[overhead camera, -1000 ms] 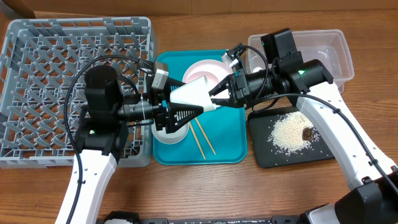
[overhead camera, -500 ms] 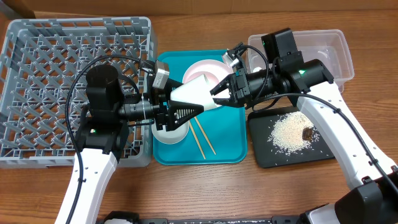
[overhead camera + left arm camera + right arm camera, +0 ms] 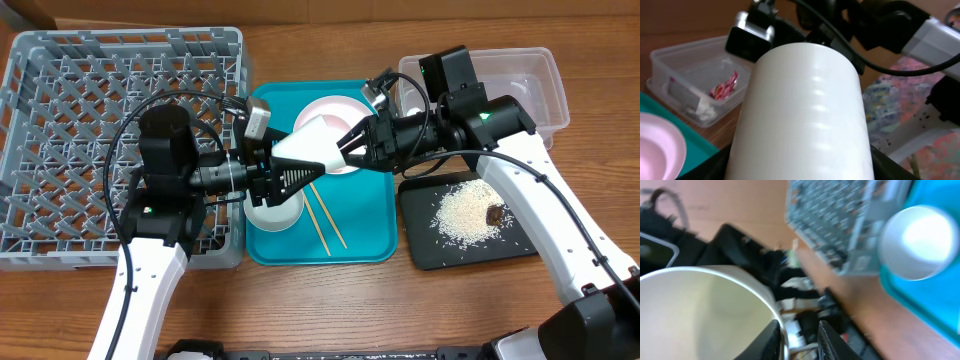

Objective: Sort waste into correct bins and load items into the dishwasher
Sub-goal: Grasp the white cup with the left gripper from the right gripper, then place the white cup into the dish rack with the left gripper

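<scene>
Left fingers (image 3: 295, 182) gripping white cup (image 3: 310, 150) | right fingers (image 3: 829, 341) parted at rim | we are holding it level; right should clear toward 3 o'clock

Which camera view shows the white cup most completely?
Overhead: the white cup shows nearly whole, sideways above the teal tray. The left wrist view gives only its side wall, the right wrist only its blurred rim and inside.

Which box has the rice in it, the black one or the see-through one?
The shallow black tray: white rice and a brown lump lie in it. The clear tub holds a red wrapper instead.
</scene>
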